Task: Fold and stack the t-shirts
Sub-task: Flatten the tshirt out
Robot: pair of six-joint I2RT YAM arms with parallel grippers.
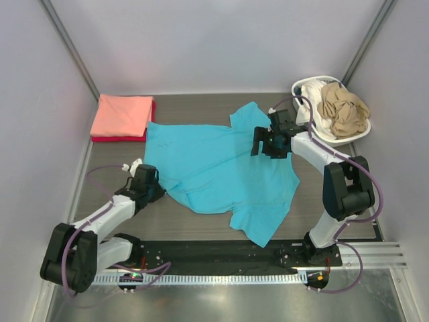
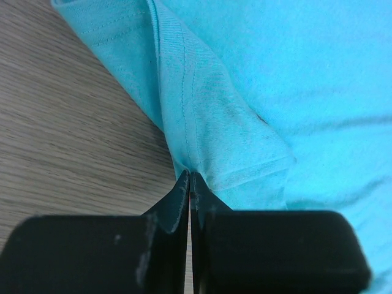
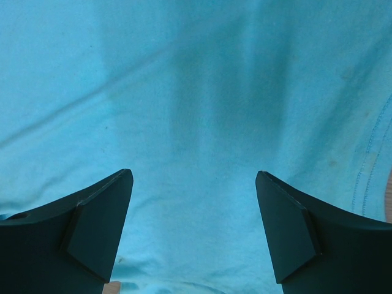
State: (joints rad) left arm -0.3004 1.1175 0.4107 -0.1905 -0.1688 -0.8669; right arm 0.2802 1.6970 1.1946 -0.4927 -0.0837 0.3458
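Salmon-pink t-shirt [image 1: 122,114] sits folded on the red t-shirt [image 1: 114,139] at upper left. The tan t-shirt [image 1: 343,111] and white t-shirt [image 1: 314,100] wait in the basket [image 1: 335,141], upper right. The turquoise t-shirt [image 1: 214,168] lies spread at centre, unfolded. My left gripper [image 2: 190,181] clamps its edge, and my right gripper [image 3: 193,174] hangs spread over it.

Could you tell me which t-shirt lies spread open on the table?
The bright turquoise cloth t-shirt; the salmon-pink t-shirt and red t-shirt lie folded, the tan t-shirt and white t-shirt crumpled in the white plastic basket.
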